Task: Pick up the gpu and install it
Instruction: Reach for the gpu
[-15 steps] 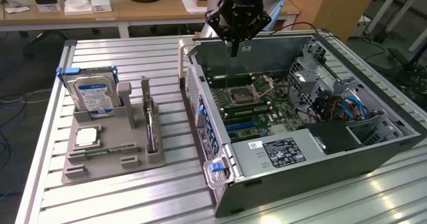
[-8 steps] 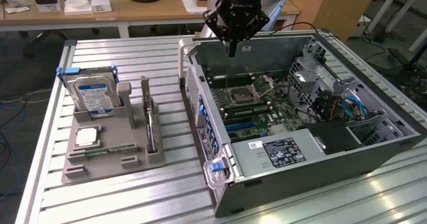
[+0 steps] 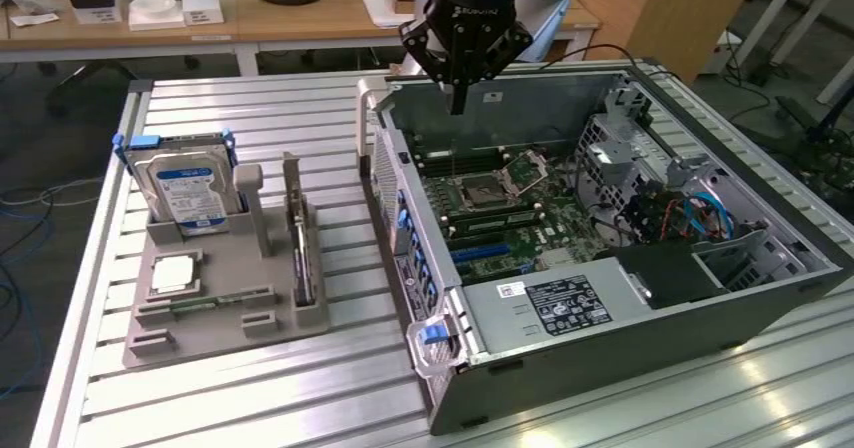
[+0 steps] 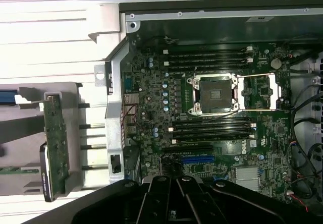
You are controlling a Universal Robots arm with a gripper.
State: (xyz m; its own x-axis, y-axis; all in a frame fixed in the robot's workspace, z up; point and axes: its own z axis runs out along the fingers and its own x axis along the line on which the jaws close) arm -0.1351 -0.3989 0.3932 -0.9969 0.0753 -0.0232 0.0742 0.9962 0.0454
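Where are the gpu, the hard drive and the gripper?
gpu (image 4: 55,138), wrist view, on its green board.
hard drive (image 3: 191,190), exterior view, on its blue-white label.
gripper (image 3: 458,106), exterior view, at its shut fingertips.

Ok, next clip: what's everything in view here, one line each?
gpu: one, dark with green board, on edge in the holder.
hard drive: one, silver with blue-white label, upright in the holder.
memory stick: one, green, flat in the holder.
chip: one, pale, flat in the holder.
holder: one, grey, on the table, exterior view's left.
case: one, dark grey, open, exterior view's right.
motherboard: one, green, inside the case.
table: one, silver, slatted.
desk: one, wooden, behind the table.
gripper: one, black, shut, empty, above the case.
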